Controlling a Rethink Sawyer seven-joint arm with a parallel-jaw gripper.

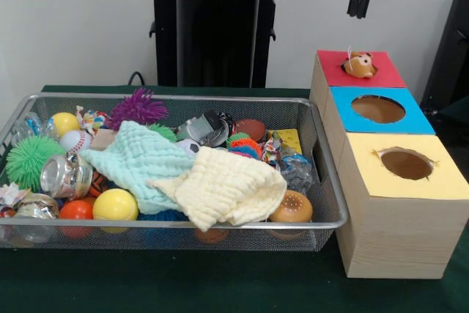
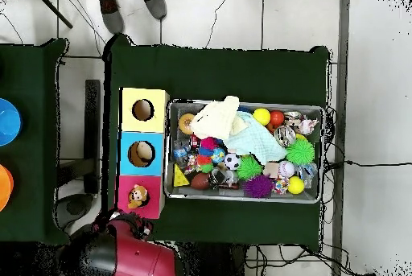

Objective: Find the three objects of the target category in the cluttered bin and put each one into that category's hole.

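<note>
The wire-mesh bin (image 1: 220,98) holds a heap of toys under a mint cloth (image 1: 135,159) and a pale yellow cloth (image 1: 227,188). It also shows in the overhead view (image 2: 245,103). The red-topped box (image 1: 333,72) stands farthest back in the row of boxes. A small orange-brown toy with eyes (image 1: 360,65) sits in its hole and hides the opening; it shows too in the overhead view (image 2: 138,196). My gripper (image 1: 360,6) hangs closed and empty straight above that toy, well clear of it.
The blue-topped box (image 1: 418,119) and the yellow-topped box (image 1: 447,177) stand in line with the red one, right of the bin; their holes are open. The bin holds balls, spiky toys, jars and wrappers. A person's shoes (image 2: 129,6) show at the overhead view's top edge.
</note>
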